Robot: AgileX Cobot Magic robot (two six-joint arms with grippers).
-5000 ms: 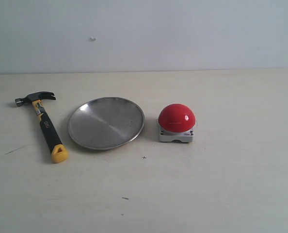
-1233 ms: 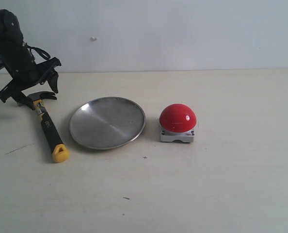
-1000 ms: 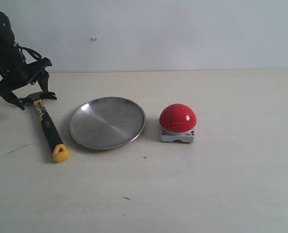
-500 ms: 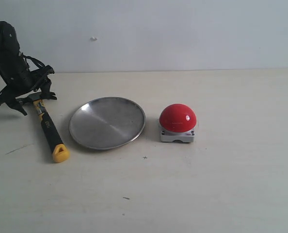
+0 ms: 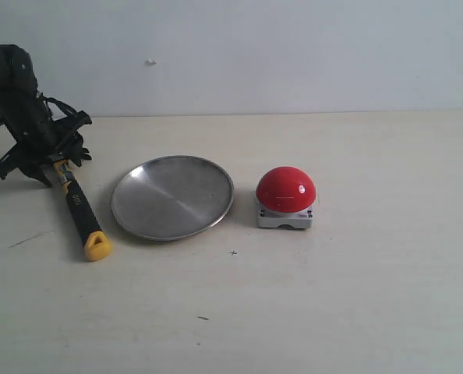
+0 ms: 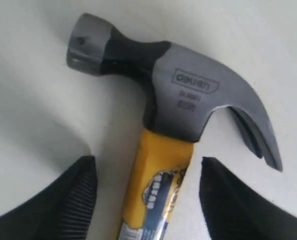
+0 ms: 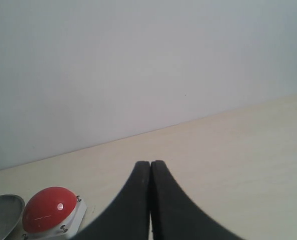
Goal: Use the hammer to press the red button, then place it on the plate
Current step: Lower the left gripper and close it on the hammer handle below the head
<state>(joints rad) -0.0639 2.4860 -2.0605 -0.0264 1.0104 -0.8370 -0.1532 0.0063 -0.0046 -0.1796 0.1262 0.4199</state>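
The hammer (image 5: 79, 210) lies flat on the table at the left, dark head (image 6: 188, 90) far, yellow end near. My left gripper (image 5: 48, 164) stands open over its head end, one finger (image 6: 73, 200) on each side of the yellow neck (image 6: 158, 185) with gaps to both. The shiny silver plate (image 5: 172, 196) lies just right of the handle. Right of it sits the red button (image 5: 285, 189) on its grey-white base; the right wrist view has this red button (image 7: 46, 209) too, beside the plate's rim (image 7: 3, 212). My right gripper (image 7: 150, 167) is shut and empty, out of the exterior view.
A pale wall (image 5: 294, 54) rises behind the table's far edge. Small dark specks (image 5: 232, 252) mark the tabletop in front of the plate.
The left arm has come into view since five seconds ago. Over the last second its open gripper has lowered and shifted right, coming down around the hammer's neck. Hammer, plate and button have not moved.
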